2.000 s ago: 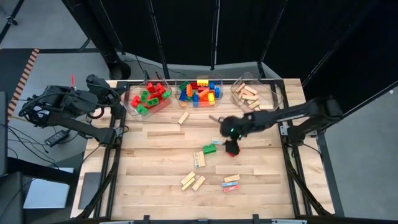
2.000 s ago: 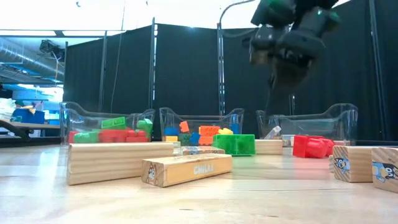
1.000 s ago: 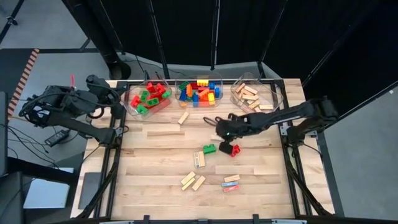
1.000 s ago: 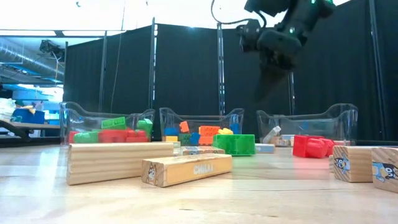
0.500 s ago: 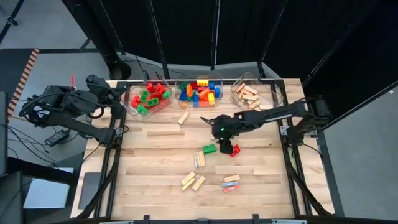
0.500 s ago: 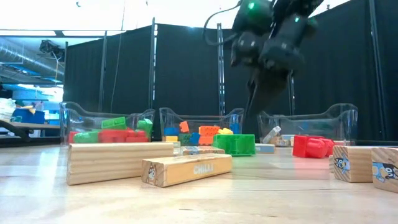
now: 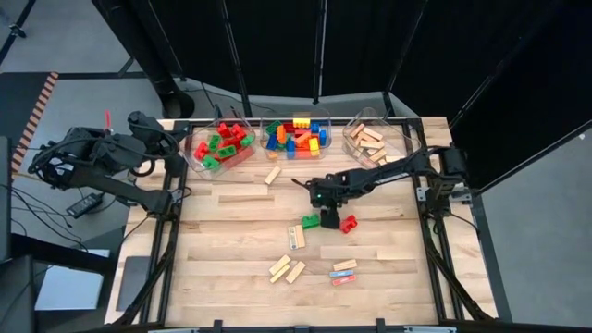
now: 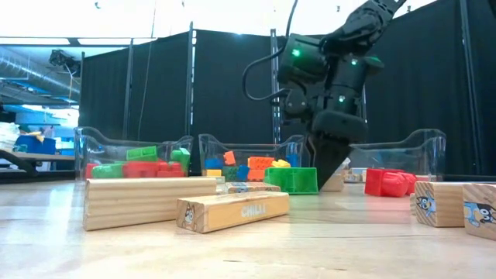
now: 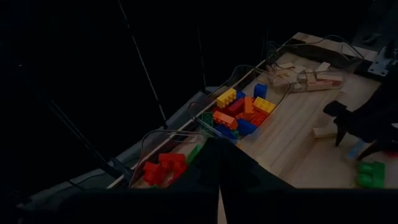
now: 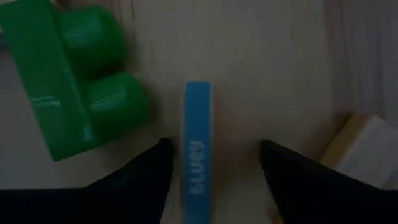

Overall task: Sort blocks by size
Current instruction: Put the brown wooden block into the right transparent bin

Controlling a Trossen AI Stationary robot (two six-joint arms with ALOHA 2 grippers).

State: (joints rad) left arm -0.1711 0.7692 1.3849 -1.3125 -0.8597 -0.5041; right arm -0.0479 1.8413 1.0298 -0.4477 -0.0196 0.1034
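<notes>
My right gripper (image 7: 320,200) hangs low over the table's middle, open. In the right wrist view its fingers (image 10: 149,171) stand on either side of a blue-edged wooden block (image 10: 198,155), apart from it. A green studded block (image 7: 311,221) (image 10: 68,81) (image 8: 292,180) lies just beside it, and a red block (image 7: 348,223) (image 8: 387,182) sits a little to the right. More wooden blocks (image 7: 288,270) lie scattered nearer the front. My left gripper (image 9: 217,186) is shut on nothing, parked off the table's left edge (image 7: 171,141).
Three clear bins line the far edge: red and green blocks (image 7: 220,143), mixed colours (image 7: 298,137), wooden bars (image 7: 370,141). Long wooden bars (image 7: 245,197) (image 8: 147,201) lie left of centre. Another wooden piece (image 10: 364,146) is close beside the right finger.
The right gripper swung left from above the red block, came down next to the green block, and brought its open fingers around the blue-edged bar. The left arm stayed still.
</notes>
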